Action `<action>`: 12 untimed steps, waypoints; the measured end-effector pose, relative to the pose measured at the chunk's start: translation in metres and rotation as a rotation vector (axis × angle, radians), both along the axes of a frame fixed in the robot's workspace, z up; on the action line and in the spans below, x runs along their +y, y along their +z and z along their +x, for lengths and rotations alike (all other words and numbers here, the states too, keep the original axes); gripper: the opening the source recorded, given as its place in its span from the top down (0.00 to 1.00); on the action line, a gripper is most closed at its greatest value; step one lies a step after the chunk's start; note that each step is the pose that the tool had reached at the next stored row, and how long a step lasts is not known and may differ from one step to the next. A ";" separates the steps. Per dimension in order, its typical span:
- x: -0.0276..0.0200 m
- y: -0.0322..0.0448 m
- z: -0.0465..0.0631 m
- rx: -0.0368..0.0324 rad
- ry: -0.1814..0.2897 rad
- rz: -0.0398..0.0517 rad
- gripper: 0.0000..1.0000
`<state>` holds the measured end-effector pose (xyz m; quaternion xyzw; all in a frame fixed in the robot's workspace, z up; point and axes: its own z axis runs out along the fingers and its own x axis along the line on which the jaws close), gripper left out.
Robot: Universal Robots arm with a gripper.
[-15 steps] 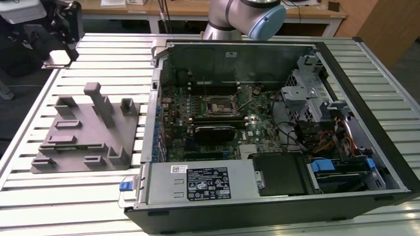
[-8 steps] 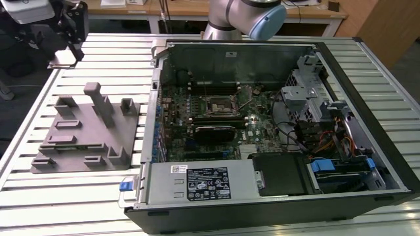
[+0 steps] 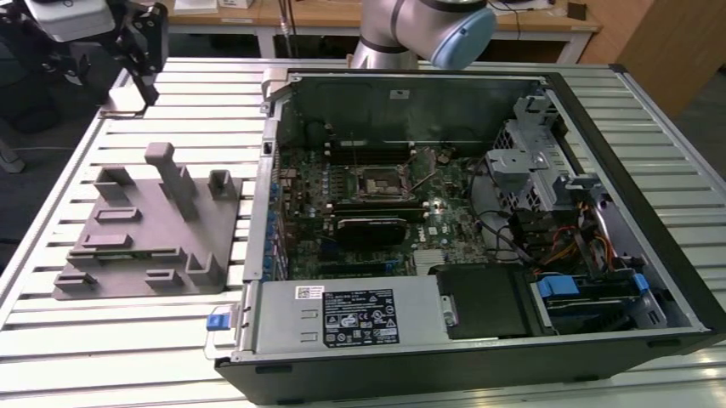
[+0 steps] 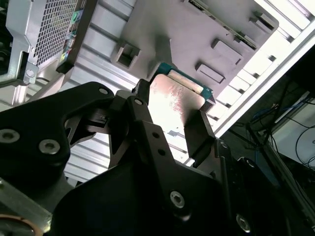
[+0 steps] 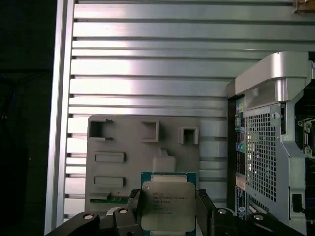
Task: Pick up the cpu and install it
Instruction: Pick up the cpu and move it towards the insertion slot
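Note:
The cpu [image 5: 167,202] is a small square chip with a pale silver top and green edge, and it is clamped between my black fingers [image 5: 134,204]. My gripper [image 5: 167,211] is shut on it, held in the air above the grey moulded holder block [image 5: 142,147]. In the second wrist view the cpu [image 4: 173,96] shows its shiny face between the fingers [image 4: 199,130]. In the exterior view my gripper [image 3: 138,53] hangs high at the far left, left of the computer case [image 3: 454,212]. The silver metal socket frame [image 3: 377,180] sits on the motherboard inside the case.
The grey holder block [image 3: 148,229] lies on the slatted aluminium table [image 3: 170,340], left of the open case. Inside the case are a black fan [image 3: 375,229], drive cages [image 3: 545,161] and cables [image 3: 567,246]. The arm's base [image 3: 420,34] stands behind the case.

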<state>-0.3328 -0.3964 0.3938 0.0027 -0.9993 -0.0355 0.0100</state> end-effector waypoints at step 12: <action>0.0007 -0.0004 0.021 0.0001 0.000 -0.0001 0.47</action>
